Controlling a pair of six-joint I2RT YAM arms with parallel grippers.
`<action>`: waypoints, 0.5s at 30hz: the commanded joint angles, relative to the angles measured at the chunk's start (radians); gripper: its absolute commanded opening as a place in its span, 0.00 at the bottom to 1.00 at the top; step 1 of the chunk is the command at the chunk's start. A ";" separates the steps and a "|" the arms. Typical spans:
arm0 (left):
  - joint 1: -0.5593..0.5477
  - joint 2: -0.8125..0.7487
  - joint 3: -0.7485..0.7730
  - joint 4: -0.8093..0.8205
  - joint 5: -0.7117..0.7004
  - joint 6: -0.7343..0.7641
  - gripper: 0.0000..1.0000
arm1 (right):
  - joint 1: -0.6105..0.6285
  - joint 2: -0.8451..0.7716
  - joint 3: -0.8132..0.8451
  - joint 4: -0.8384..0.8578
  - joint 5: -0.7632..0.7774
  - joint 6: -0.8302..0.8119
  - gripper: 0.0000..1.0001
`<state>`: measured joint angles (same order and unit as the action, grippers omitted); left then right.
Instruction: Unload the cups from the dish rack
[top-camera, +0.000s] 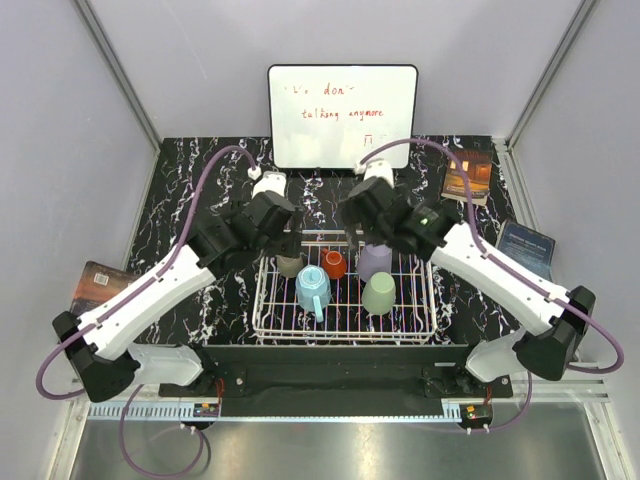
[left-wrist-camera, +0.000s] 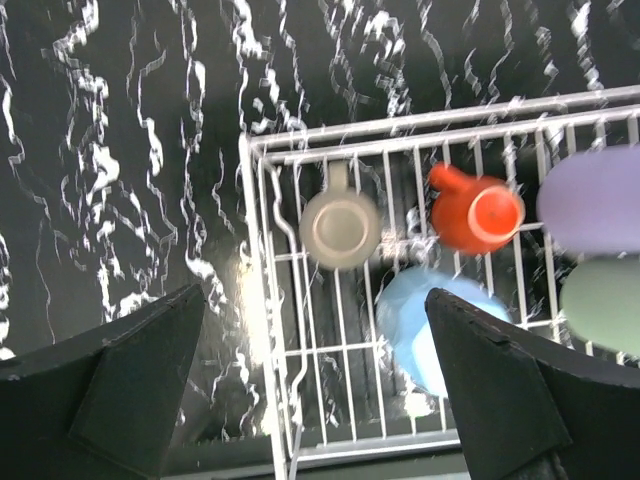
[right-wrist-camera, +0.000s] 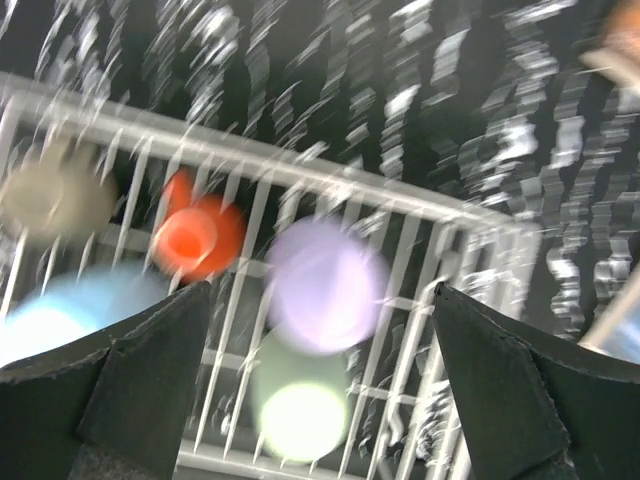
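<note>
Five cups sit in the dish rack at mid-table: grey-brown cup, red-orange cup and lavender tumbler along the far side, light blue mug and sage-green tumbler nearer. The left gripper hangs wide open and empty above the grey-brown cup. The right gripper gapes empty over the lavender tumbler. One whiteboard stands behind.

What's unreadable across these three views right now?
- Left wrist: light blue handled mug partly behind a finger of the left gripper; lavender tumbler and sage-green tumbler cut by the right edge.
- Right wrist: whole frame motion-blurred.
- Top: whiteboard red writing too small; small grey-brown cup partly under left gripper.
</note>
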<state>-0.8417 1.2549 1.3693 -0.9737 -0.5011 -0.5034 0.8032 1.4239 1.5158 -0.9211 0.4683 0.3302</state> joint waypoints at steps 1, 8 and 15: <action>0.000 -0.092 -0.059 0.046 0.010 -0.043 0.99 | 0.065 -0.056 -0.072 0.036 0.032 0.105 1.00; -0.002 -0.117 -0.108 0.056 0.012 -0.050 0.99 | 0.065 -0.080 -0.160 0.039 0.027 0.159 1.00; -0.002 -0.120 -0.145 0.072 0.029 -0.066 0.99 | 0.067 -0.042 -0.232 0.079 0.013 0.174 1.00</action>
<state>-0.8417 1.1522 1.2419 -0.9478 -0.4927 -0.5514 0.8715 1.3701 1.3128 -0.8955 0.4618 0.4694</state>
